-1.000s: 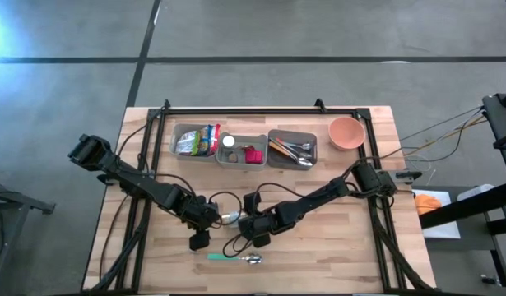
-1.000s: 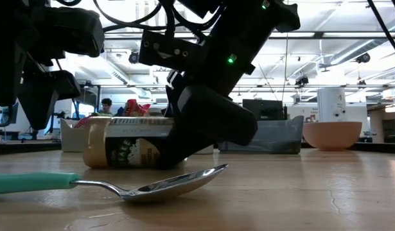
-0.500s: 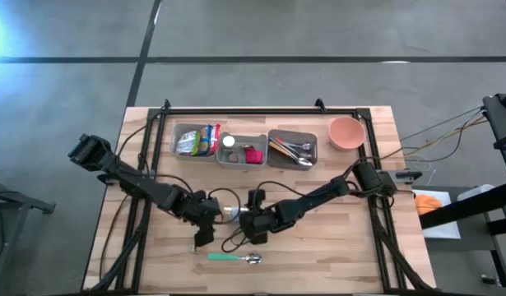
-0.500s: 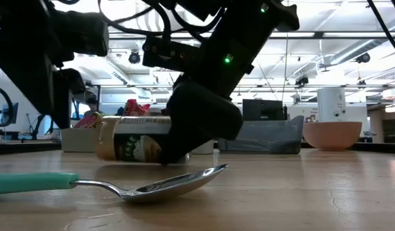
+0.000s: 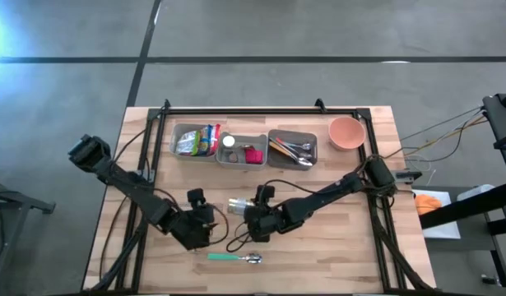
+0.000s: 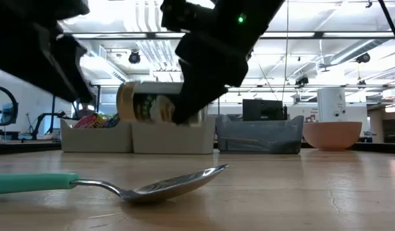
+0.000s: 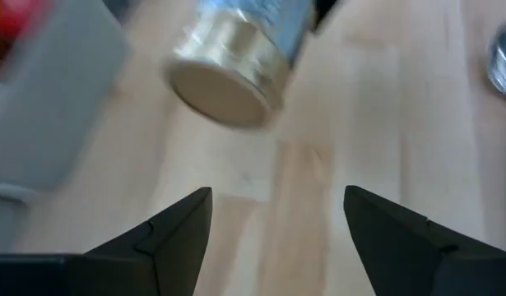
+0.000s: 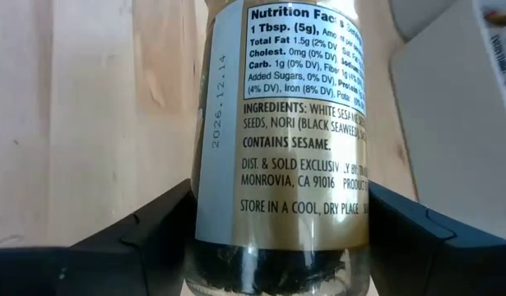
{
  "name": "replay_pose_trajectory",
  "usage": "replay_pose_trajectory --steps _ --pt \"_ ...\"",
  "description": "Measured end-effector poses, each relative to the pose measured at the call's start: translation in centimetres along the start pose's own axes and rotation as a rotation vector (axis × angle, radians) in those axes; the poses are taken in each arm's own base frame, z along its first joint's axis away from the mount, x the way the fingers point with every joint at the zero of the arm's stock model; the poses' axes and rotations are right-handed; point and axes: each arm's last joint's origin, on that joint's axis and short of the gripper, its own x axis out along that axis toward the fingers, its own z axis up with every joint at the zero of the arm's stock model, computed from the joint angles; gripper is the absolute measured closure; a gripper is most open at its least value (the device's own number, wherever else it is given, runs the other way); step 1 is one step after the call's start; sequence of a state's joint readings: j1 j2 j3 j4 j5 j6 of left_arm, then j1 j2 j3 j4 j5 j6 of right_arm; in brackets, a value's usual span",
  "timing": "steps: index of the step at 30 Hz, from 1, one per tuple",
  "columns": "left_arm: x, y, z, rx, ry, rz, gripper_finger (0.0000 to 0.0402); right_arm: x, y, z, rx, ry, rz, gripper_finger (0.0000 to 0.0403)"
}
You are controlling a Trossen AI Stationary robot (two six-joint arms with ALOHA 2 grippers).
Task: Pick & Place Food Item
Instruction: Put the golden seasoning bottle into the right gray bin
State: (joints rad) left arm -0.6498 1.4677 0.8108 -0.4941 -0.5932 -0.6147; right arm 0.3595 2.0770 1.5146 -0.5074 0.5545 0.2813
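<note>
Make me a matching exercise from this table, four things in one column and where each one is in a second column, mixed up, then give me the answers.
Things:
1. seasoning jar
2. spoon
3. pink bowl
4. left gripper

Places or states:
A. lying flat on the bare wood near the table's front edge
B. lifted clear of the table, on its side, in the right gripper
C. open and holding nothing, beside the jar
D. standing at the right end of the row of grey bins

Pairs: 1-B, 2-A, 3-D, 4-C
</note>
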Motion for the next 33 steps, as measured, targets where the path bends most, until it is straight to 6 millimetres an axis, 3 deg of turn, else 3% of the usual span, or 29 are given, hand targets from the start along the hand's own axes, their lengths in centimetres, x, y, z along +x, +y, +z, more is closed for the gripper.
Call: replay_pose_trajectory --steps 6,10,14,25,33 --pt "-0.8 -0.7 0.3 -0.038 -0.193 0.133 0.0126 -2.5 -0.2 0.8 0.011 -0.055 0.0 0.0129" --pt "-0.9 -0.8 0.8 -0.182 -0.252 0.126 0.0126 -3.8 -0.1 1.0 0.007 -0.078 0.01 0.0129" --pt "-0.9 -1.1 1.4 -0.214 -0.297 0.091 0.0126 -5.2 0.0 1.1 0.002 -0.105 0.008 0.0129" --pt "-1.4 -1.7 2.9 -0.269 -0.375 0.024 0.0126 -5.7 0.0 0.7 -0.026 -0.084 -0.019 0.0129" --pt "-1.4 -2.1 2.9 -0.148 -0.324 -0.06 0.0114 -5.7 0.1 0.7 -0.028 -0.084 -0.018 0.0129"
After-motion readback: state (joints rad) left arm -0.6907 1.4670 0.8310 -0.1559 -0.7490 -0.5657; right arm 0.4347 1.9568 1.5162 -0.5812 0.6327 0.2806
